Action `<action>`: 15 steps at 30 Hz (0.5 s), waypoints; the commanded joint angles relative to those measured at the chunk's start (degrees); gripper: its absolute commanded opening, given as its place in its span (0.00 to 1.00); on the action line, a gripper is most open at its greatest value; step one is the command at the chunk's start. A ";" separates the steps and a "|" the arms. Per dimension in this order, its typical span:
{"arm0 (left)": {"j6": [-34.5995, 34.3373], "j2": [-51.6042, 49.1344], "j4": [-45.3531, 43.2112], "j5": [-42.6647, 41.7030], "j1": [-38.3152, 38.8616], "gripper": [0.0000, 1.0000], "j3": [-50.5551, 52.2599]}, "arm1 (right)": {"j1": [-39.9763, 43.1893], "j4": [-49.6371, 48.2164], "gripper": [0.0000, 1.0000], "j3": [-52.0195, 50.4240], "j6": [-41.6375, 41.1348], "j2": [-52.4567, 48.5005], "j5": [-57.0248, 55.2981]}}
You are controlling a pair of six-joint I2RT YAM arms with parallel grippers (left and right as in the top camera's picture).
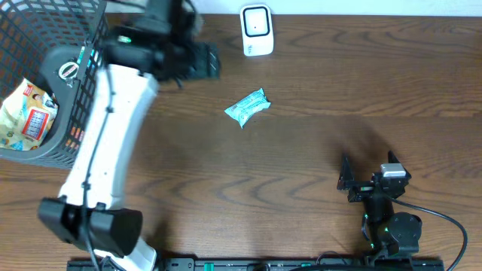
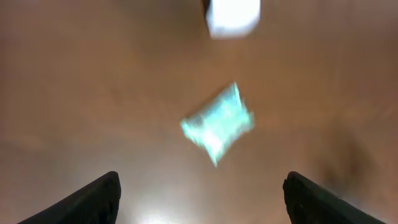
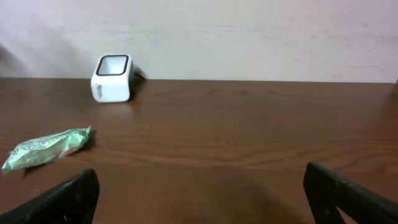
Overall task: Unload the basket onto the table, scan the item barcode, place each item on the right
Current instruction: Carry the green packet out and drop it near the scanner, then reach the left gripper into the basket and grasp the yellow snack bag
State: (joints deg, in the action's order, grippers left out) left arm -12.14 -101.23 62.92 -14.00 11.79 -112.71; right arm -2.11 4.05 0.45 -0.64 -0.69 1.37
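left wrist view blurred; packet print unreadable. one basket, cut off at edge. one packet on table near scanner, apart. one scanner. left gripper wide, empty; right gripper wide, empty.

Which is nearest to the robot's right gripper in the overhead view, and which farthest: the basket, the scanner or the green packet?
1. Green packet: mid-table, ahead and to the left of the right gripper.
2. Scanner: at the table's far edge, beyond the packet.
3. Basket: far-left corner, across the table.
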 commanded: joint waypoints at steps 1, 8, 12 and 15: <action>2.45 5.70 -3.52 3.28 -9.88 0.83 -6.64 | -0.20 0.22 0.99 -0.13 -0.59 0.31 -0.35; 8.72 6.80 -11.23 15.37 -28.79 0.83 -6.25 | -0.17 0.22 0.99 -0.13 -0.59 0.31 -0.35; 19.39 2.82 -11.65 15.37 -34.97 0.84 -4.57 | -0.17 0.22 0.99 -0.13 -0.59 0.31 -0.35; 21.59 -0.52 -14.27 16.65 -37.86 0.84 -2.10 | -0.20 0.22 0.99 -0.13 -0.59 0.31 -0.35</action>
State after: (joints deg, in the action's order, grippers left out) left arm 2.37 -96.99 49.80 -0.01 -23.81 -117.86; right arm -2.11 4.05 0.45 -0.64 -0.69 1.37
